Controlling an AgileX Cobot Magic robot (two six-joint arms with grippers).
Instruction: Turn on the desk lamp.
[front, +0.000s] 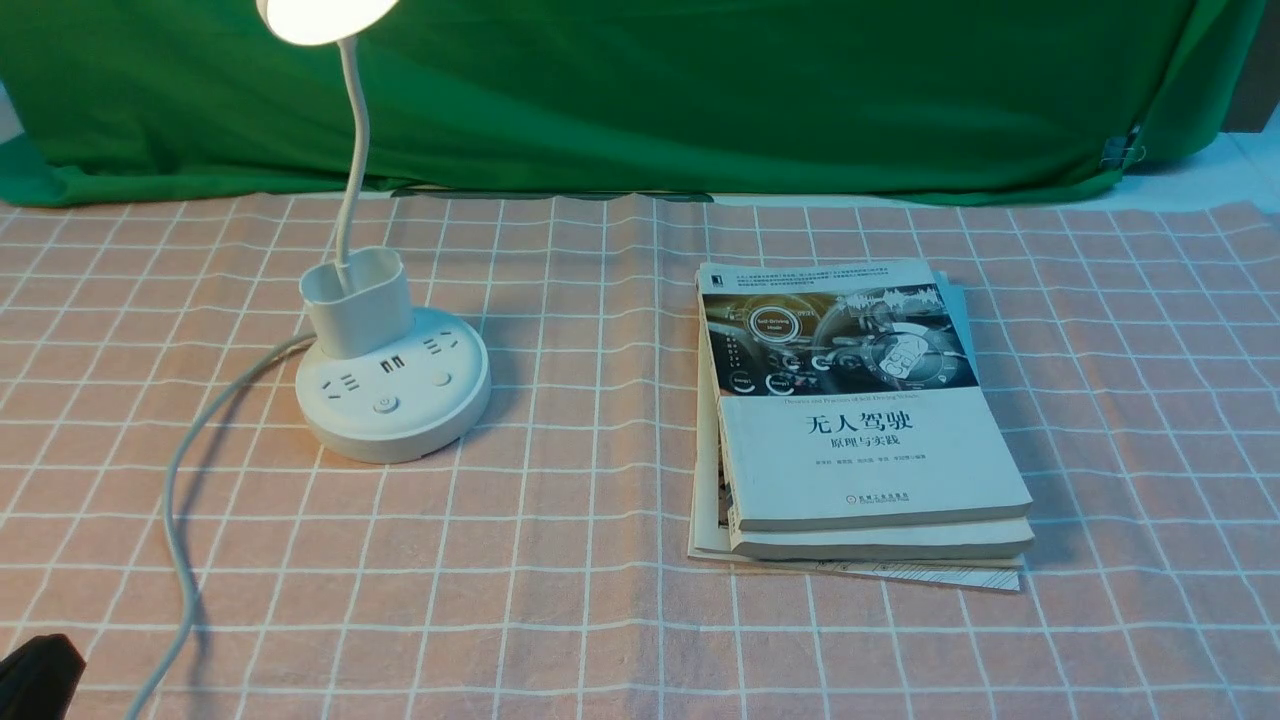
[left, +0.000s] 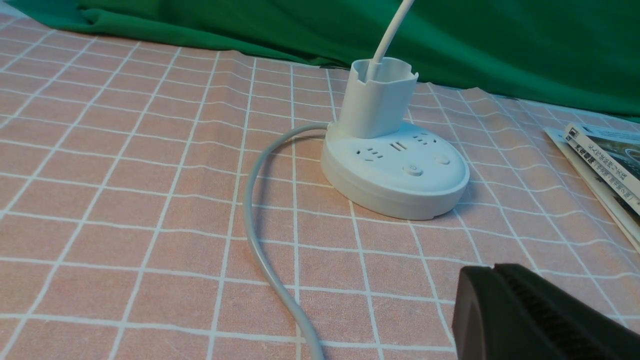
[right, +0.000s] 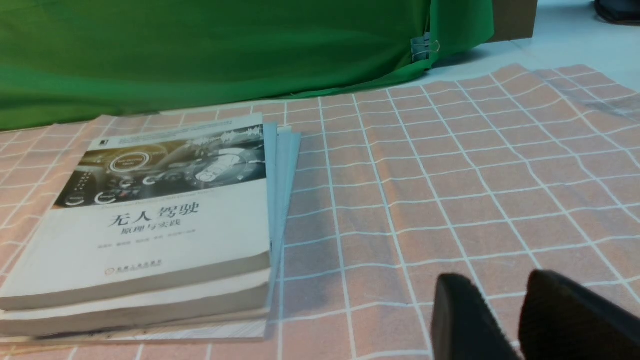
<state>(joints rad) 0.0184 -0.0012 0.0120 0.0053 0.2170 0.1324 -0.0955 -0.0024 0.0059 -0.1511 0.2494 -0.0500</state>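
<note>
Lamp (front: 327, 14) glowing far left, so basically done imo; left gripper (left: 495, 267) fingers pressed together, just park it.

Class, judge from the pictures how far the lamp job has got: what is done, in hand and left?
Done: the desk lamp's head glows bright white. In hand: nothing; the left gripper is shut, away from the power button. Left: apparently nothing, since the light is on.
</note>
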